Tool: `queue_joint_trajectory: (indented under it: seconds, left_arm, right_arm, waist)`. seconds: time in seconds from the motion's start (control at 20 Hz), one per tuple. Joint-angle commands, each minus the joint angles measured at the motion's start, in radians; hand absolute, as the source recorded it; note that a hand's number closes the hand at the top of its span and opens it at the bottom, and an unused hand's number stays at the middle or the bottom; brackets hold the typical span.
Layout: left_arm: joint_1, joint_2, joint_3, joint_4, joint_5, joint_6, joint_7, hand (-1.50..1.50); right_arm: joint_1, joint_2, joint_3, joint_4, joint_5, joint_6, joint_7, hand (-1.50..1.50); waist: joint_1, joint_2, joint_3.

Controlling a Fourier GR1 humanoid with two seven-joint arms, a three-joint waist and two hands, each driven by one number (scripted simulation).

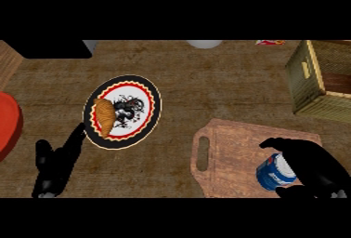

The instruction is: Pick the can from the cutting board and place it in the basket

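Note:
A blue and white can (pixel 276 173) stands on the wooden cutting board (pixel 233 153) at the lower right. My right hand (pixel 312 167) curls round the can from its right side, fingers over its top and thumb below it. The olive wicker basket (pixel 322 79) sits at the upper right, beyond the board. My left hand (pixel 58 165) rests open at the lower left, fingers pointing up toward the plate.
A round decorated plate (pixel 147 100) holding a croissant (pixel 105 116) lies left of centre. A red object (pixel 8 123) shows at the left edge. A white object (pixel 204 44) and a dark block (pixel 55 49) sit along the far edge.

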Motion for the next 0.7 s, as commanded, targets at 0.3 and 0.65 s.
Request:
queue_joint_trajectory:
  seconds: [0.3, 0.65]
  left_arm:
    - [0.004, -0.028, 0.004, 0.069, -0.025, 0.010, 0.048, 0.00]
    - [0.045, -0.041, -0.006, 0.080, -0.006, -0.043, 0.018, 0.00]
  right_arm:
    - [0.002, 0.051, 0.107, 0.071, 0.244, -0.065, -0.110, 1.50]
    - [-0.149, 0.264, 0.119, 0.105, 0.254, 0.020, 0.198, 1.50]
  waist:
    - [0.001, 0.013, -0.015]
    - [0.017, 0.014, -0.017]
